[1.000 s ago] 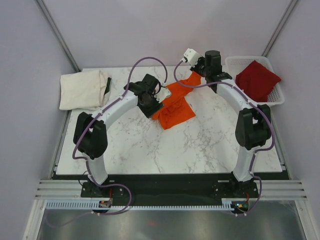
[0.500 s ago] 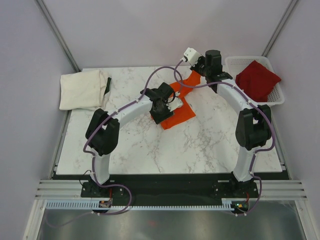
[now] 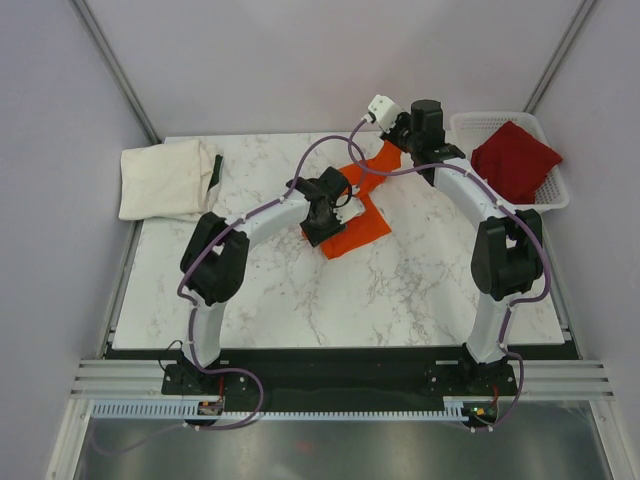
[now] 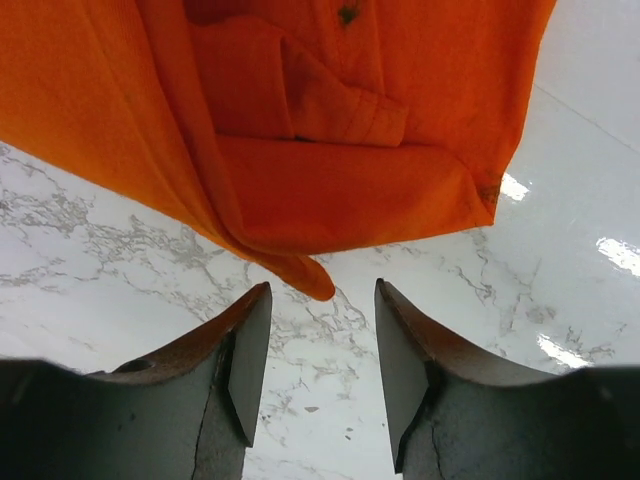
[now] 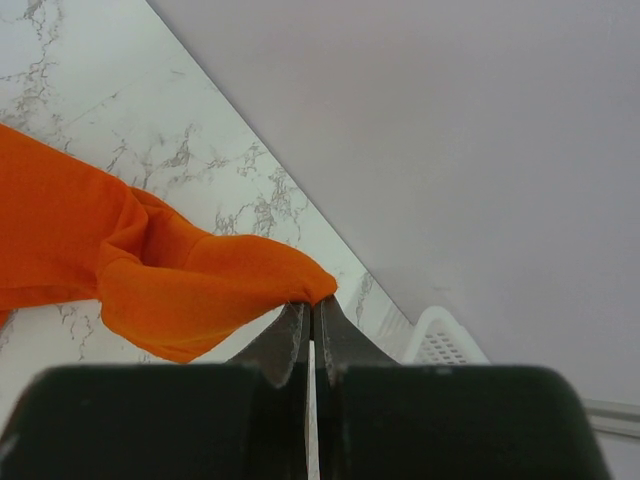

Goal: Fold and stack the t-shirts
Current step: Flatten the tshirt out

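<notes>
The orange t-shirt [image 3: 358, 222] lies crumpled at mid-table, one end lifted toward the back. My right gripper [image 3: 393, 150] is shut on that raised end; in the right wrist view its gripper [image 5: 311, 303] pinches a fold of the orange t-shirt [image 5: 160, 270]. My left gripper [image 3: 345, 207] hovers at the shirt's left side. In its wrist view the left gripper [image 4: 323, 292] stands open over bare marble, and a hanging corner of the orange t-shirt [image 4: 330, 190] ends just ahead of the fingertips. The cream-white t-shirt [image 3: 165, 178] lies folded at the back left. The dark red t-shirt [image 3: 515, 160] sits in the basket.
A white lattice basket [image 3: 478, 121] stands at the table's back right corner, beside the right arm's elbow. The marble tabletop [image 3: 330, 290] spreads toward me in front of the orange shirt. Grey walls close off the back and sides.
My left arm has swung right, up to the orange shirt's lower corner, and its jaws have narrowed. The right gripper has kept its hold and place.
</notes>
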Action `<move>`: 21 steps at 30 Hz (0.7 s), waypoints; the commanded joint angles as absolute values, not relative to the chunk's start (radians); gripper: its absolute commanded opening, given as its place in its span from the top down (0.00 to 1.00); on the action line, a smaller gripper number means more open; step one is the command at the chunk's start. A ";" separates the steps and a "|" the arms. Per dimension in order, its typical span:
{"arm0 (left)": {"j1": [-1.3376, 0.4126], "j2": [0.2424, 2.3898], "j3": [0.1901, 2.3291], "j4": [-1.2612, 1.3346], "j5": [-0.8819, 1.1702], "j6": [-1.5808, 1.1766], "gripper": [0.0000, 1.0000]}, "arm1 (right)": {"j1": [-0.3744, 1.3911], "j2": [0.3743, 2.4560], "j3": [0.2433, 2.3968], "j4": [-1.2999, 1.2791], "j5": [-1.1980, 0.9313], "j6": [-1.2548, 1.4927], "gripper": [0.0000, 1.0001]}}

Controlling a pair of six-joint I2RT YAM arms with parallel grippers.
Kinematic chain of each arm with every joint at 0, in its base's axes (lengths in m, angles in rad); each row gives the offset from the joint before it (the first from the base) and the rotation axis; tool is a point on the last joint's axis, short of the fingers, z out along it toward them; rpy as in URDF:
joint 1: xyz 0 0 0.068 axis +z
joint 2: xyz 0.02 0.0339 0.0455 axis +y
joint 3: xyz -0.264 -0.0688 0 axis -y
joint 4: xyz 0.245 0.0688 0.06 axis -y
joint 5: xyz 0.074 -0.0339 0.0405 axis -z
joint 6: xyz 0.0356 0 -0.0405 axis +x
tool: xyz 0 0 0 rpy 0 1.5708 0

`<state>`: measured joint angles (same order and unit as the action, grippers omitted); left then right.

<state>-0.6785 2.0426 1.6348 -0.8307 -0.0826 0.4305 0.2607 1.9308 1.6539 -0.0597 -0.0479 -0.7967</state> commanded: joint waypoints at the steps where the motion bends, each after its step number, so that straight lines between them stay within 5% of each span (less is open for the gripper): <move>1: -0.675 2.059 1.687 -0.804 -0.098 0.405 0.48 | 0.256 1.884 1.680 -0.028 -0.063 -0.778 1.00; 15: -0.652 2.095 1.706 -0.799 -0.109 0.414 0.67 | 0.258 1.881 1.674 -0.031 -0.060 -0.756 1.00; 21: -0.635 2.071 1.694 -0.801 -0.098 0.425 0.98 | 0.258 1.881 1.675 -0.029 -0.052 -0.746 1.00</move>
<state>-0.6472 2.0865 1.6741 -0.8215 -0.1020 0.4301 0.2596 1.9308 1.6539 -0.0597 -0.0471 -0.7696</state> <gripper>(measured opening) 0.054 0.012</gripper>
